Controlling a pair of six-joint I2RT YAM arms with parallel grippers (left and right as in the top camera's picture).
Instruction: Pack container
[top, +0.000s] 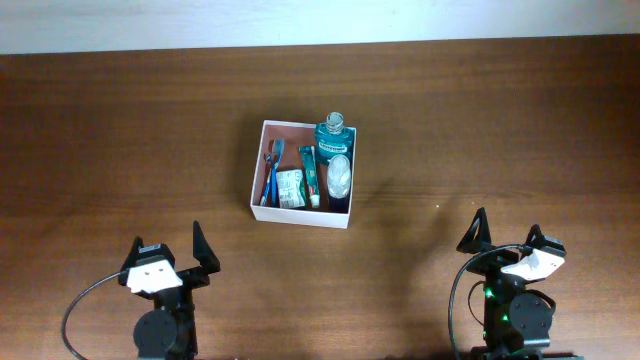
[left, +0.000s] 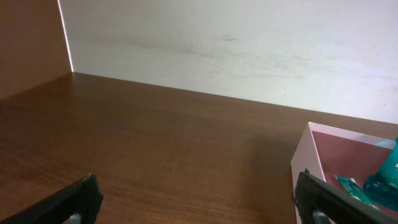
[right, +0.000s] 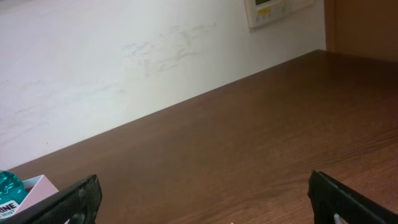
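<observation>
The container (top: 256, 175) is a shallow square box with white walls and a pinkish inside, at the table's middle. In it lie toothbrushes (top: 272, 170), a small packet (top: 291, 188), a toothpaste tube (top: 310, 174), a teal mouthwash bottle (top: 333, 133) and a clear white item (top: 341, 175). My left gripper (top: 166, 251) is open and empty at the front left, apart from the box. My right gripper (top: 507, 238) is open and empty at the front right. The left wrist view shows the box's corner (left: 305, 155); the right wrist view shows the bottle's label.
The brown wooden table (top: 480, 120) runs to a white wall at the back. A wall panel (right: 273, 9) shows in the right wrist view.
</observation>
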